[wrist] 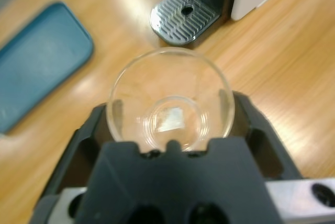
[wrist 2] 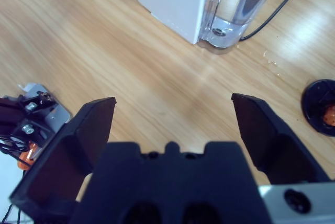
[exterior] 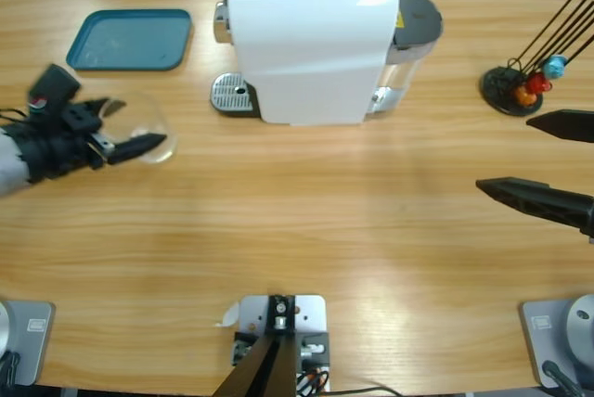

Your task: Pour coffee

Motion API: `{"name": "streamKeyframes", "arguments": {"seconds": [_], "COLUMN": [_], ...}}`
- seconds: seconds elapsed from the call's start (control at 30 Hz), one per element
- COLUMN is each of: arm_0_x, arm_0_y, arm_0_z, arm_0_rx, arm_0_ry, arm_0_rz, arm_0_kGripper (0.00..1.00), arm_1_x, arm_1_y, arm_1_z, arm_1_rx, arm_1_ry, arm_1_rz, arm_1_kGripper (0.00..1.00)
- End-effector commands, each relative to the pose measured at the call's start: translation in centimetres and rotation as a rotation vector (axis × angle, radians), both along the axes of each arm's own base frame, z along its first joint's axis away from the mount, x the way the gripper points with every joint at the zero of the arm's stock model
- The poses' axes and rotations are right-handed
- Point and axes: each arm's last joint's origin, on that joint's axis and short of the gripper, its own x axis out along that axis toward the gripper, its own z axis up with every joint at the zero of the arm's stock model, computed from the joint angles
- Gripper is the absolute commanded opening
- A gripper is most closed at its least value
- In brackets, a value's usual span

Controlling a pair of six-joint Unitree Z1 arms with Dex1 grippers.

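Observation:
My left gripper (exterior: 125, 126) is at the table's left side, shut on a small clear glass tumbler (exterior: 148, 128). In the left wrist view the tumbler (wrist: 170, 98) sits between the two black jaws of the left gripper (wrist: 170, 111), and I look into its mouth down to a bare bottom. No coffee is in view. The white coffee machine (exterior: 306, 44) stands at the back middle, its metal drip tray (exterior: 232, 96) facing left, about a hand's width from the tumbler. My right gripper (exterior: 506, 154) hovers open at the right edge, with nothing between the jaws of the right gripper (wrist 2: 172, 101).
A teal tray (exterior: 130, 40) lies at the back left. A black capsule stand (exterior: 515, 86) with small blue and orange capsules is at the back right. The machine's clear water tank (wrist 2: 235, 4) and a black cable are at its right side.

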Motion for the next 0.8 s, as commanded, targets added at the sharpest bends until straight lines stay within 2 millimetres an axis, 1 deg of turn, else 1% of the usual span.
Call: {"name": "streamKeyframes", "arguments": {"seconds": [0.03,0.1,0.2,0.3,0.4,0.5,0.63,0.73,0.8], "arm_0_x": [2.3,4.4,8.2,11.9,14.2,15.1,15.6,15.8,15.8], "arm_0_y": [4.1,4.1,3.4,3.3,3.6,3.1,0.8,-0.2,-1.1], "arm_0_z": [1.9,1.7,1.3,1.1,0.1,-1.0,-2.6,-3.2,-3.3], "arm_0_rx": [-0.114,-0.154,-0.227,-0.245,-0.230,-0.215,-0.205,-0.191,-0.150], "arm_0_ry": [-0.060,-0.033,-0.007,-0.024,-0.021,-0.005,0.035,0.042,0.035], "arm_0_rz": [-0.205,-0.295,-0.456,-0.488,-0.473,-0.491,-0.566,-0.591,-0.577], "arm_0_kGripper": [0.000,0.000,0.000,0.000,0.000,0.000,0.000,0.000,0.000], "arm_1_x": [-0.7,-0.7,-0.8,-0.9,-1.0,-1.0,-0.9,-0.8,-0.7], "arm_1_y": [-1.0,-1.0,-1.1,-1.3,-1.5,-1.6,-1.4,-1.3,-1.2], "arm_1_z": [-0.8,-1.1,-1.2,-0.3,0.2,0.2,0.1,0.1,0.0], "arm_1_rx": [-0.002,-0.012,-0.014,-0.013,-0.023,-0.042,-0.050,-0.053,-0.058], "arm_1_ry": [-0.028,-0.019,-0.016,-0.021,-0.038,-0.051,-0.047,-0.045,-0.045], "arm_1_rz": [-0.010,-0.008,-0.003,-0.001,0.006,0.015,0.017,0.016,0.013], "arm_1_kGripper": [1.000,1.000,1.000,0.997,0.987,0.987,0.987,0.987,0.987]}}
